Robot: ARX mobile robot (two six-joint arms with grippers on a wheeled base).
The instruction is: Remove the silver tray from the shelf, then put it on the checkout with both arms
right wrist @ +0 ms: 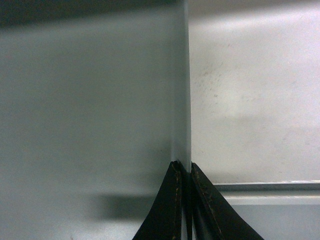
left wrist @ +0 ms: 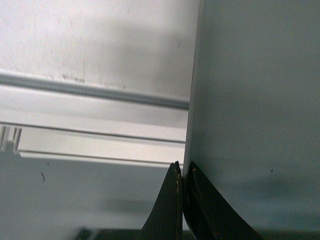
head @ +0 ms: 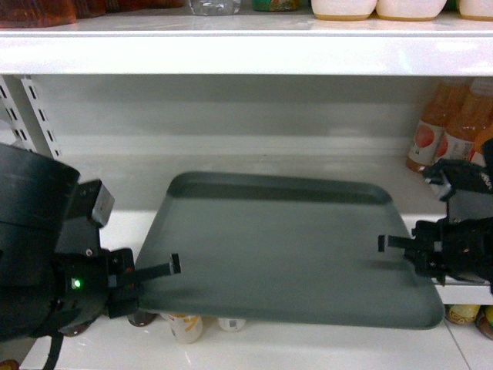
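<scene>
The silver tray (head: 281, 250) is a large grey-green rectangle with a low rim. It juts forward past the front lip of the white shelf (head: 115, 196). My left gripper (head: 171, 266) is shut on the tray's left edge, and my right gripper (head: 385, 243) is shut on its right edge. In the left wrist view the thin black fingers (left wrist: 172, 200) pinch the tray's rim (left wrist: 192, 125). The right wrist view shows the same: fingers (right wrist: 172, 200) clamp the rim (right wrist: 185, 125). The checkout is out of view.
An upper shelf board (head: 246, 50) carries jars and bottles above the tray. Orange juice bottles (head: 451, 127) stand at the right on the tray's shelf. Small bottles (head: 185, 327) sit on a lower board under the tray. A perforated upright (head: 31, 116) rises at the left.
</scene>
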